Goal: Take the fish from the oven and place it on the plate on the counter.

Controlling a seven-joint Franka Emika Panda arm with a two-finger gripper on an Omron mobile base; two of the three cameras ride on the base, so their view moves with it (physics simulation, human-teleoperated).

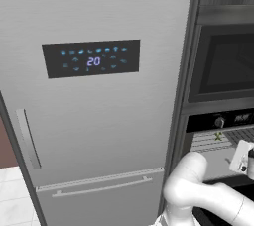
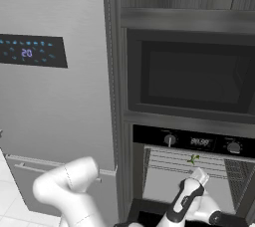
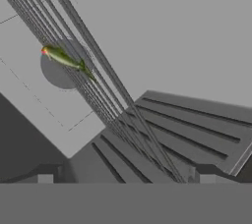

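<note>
The oven (image 2: 199, 142) stands open, its black knob strip (image 1: 225, 120) above the cavity. A tiny olive-green fish (image 3: 65, 59) lies on a silver wire rack (image 3: 113, 101) inside, also seen as a small green speck (image 2: 193, 159) (image 1: 218, 136). My gripper (image 2: 199, 174) (image 1: 242, 157) hovers at the cavity's mouth, just below and in front of the fish. In the hand view its fingertips (image 3: 45, 179) stand wide apart, so the gripper (image 3: 126, 179) is open and holds nothing. The plate and the counter are out of view.
A black microwave (image 2: 193, 75) (image 1: 225, 61) sits directly above the oven. To the left stands a tall steel fridge (image 1: 94, 121) with a lit display (image 2: 27, 52). Ribbed oven side walls (image 3: 192, 129) flank the rack. The dark open oven door (image 2: 149, 210) lies below my arm.
</note>
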